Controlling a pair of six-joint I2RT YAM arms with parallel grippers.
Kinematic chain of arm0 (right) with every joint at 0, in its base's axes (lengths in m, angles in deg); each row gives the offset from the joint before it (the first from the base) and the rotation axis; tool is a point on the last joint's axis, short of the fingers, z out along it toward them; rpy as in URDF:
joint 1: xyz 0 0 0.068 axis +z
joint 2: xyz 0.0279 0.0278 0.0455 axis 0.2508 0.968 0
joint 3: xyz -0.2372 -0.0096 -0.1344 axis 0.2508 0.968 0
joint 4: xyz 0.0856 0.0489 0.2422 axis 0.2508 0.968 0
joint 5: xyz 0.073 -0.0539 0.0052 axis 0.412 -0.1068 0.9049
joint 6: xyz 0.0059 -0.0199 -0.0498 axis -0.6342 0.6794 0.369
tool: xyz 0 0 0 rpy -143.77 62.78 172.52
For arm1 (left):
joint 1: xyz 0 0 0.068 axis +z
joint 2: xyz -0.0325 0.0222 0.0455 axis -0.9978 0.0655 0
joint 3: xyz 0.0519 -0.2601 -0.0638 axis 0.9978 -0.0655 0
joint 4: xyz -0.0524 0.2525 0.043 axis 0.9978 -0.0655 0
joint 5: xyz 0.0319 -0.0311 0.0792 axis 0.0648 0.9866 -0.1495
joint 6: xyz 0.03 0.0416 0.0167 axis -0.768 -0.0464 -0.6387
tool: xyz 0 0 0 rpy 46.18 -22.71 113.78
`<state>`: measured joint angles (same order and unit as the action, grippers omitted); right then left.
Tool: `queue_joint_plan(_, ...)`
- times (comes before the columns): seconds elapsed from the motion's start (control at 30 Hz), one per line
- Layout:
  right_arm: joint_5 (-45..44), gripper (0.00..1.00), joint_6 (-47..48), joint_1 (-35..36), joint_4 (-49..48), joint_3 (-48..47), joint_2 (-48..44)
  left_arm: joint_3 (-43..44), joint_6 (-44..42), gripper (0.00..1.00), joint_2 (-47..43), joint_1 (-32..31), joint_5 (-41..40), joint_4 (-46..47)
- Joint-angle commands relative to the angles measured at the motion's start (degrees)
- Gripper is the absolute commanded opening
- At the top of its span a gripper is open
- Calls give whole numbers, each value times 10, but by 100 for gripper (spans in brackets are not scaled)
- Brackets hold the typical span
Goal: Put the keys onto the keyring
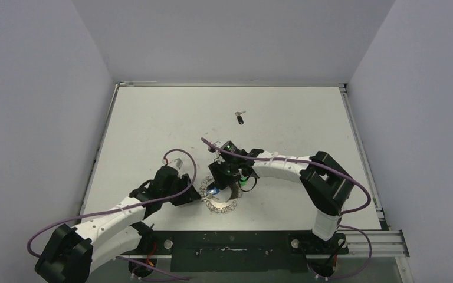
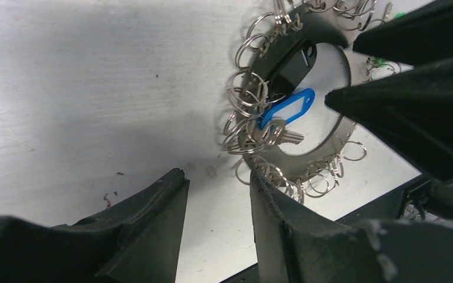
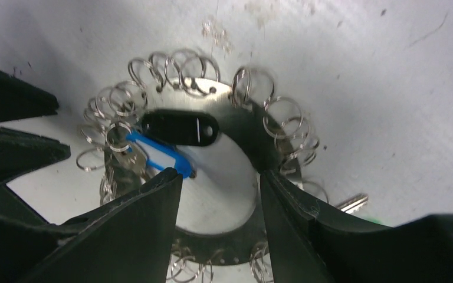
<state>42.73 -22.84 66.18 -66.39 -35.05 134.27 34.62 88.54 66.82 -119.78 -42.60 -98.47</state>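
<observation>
White table (image 1: 153, 118) — keyring (image 3: 206, 88), black tag (image 3: 180, 128) within

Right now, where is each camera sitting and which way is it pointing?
Top external: above and behind the bases, looking down on the table; both arms show, meeting at the keyring.
Left wrist: on the left arm, looking down past the left gripper at the keyring; the right gripper enters from the right.
Right wrist: on the right arm, looking down between its own fingers into the ring's hollow.
Shared: both wrist views show the blue tag inside the keyring.

Keyring (image 1: 219, 207) and key (image 1: 240, 119) on table (image 1: 153, 124)
</observation>
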Motion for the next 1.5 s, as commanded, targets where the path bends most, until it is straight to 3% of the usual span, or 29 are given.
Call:
queue_joint_plan(0.0,29,52,-24,-7,-35,41,-68,-1,12,42,21,2,32,73)
queue_joint_plan(0.27,37,46,-37,-2,-35,113,-134,-3,19,43,50,-5,50,115)
queue_joint_plan(0.57,-3,46,-33,26,-17,133,-155,-11,38,40,66,-27,55,170)
queue_joint_plan(0.73,-12,46,-31,26,-17,132,-157,-7,47,32,83,-60,40,185)
queue_joint_plan(0.93,-21,47,-28,25,-11,131,-164,16,41,12,104,-127,13,184)
queue_joint_plan(1.1,-34,49,-24,24,-2,132,-181,30,10,10,117,-190,27,243)
queue_joint_plan(1.17,-38,50,-22,22,3,131,-188,38,-12,12,114,-211,26,249)
queue_joint_plan(1.33,-43,53,-19,15,9,136,-206,41,-24,39,64,-221,-31,195)
queue_joint_plan(1.47,-41,55,-19,9,7,144,-218,26,-18,46,-5,-219,-85,147)
